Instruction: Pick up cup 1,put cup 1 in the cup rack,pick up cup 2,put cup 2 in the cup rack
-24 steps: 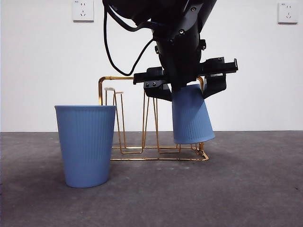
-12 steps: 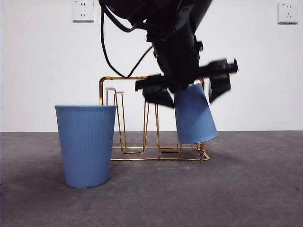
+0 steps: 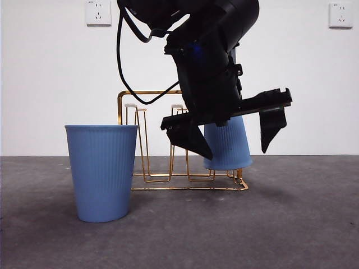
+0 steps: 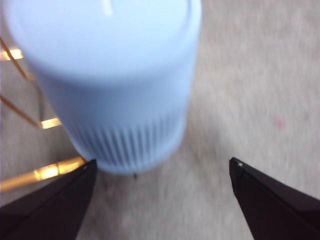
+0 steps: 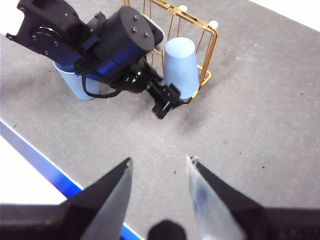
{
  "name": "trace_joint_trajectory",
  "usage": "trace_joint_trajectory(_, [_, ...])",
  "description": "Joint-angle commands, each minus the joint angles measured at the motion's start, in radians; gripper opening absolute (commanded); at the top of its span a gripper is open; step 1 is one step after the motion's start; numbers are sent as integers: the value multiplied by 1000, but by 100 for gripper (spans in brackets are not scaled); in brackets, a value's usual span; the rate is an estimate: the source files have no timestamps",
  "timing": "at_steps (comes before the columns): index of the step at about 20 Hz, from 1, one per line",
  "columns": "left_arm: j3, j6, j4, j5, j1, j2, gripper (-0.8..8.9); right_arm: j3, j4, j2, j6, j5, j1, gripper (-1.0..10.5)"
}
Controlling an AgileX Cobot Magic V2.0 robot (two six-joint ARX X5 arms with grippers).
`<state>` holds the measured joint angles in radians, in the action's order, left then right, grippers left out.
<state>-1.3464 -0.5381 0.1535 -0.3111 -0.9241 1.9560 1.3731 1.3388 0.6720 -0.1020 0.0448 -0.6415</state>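
One cup 1 (image 3: 227, 147) sits upturned on the cup rack (image 3: 147, 140), released.

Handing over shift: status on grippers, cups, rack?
Left gripper open, astride cup 1, not gripping. Cup 1 upside down on the cup rack. Cup 2 upright on table, untouched. Right gripper open, waiting clear.

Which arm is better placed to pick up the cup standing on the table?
Left. The left gripper, jaws open, hangs at the cup rack, closer to cup 2; the right gripper waits high and far off.
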Motion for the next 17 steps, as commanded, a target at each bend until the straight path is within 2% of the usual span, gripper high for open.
trace_joint_trajectory(1, [8,-19,29,35,-13,8,444,-3,-7,-3,-6,-3,-2,189])
trace_joint_trajectory(6, [8,-34,65,102,-65,-64,444,-3,-10,-2,-5,-3,-2,189])
trace_joint_trajectory(8, [8,-31,72,164,-90,-118,440,-3,-24,-2,-1,-3,-2,189])
trace_joint_trajectory(10, [8,-6,85,201,-121,-189,440,-3,-53,0,29,-3,-2,189])
trace_joint_trajectory(14, [8,92,206,122,-156,-403,440,-3,-103,37,97,-12,-2,190])
trace_joint_trajectory(17, [8,164,347,-4,-156,-603,440,-3,-161,112,126,-100,-2,191])
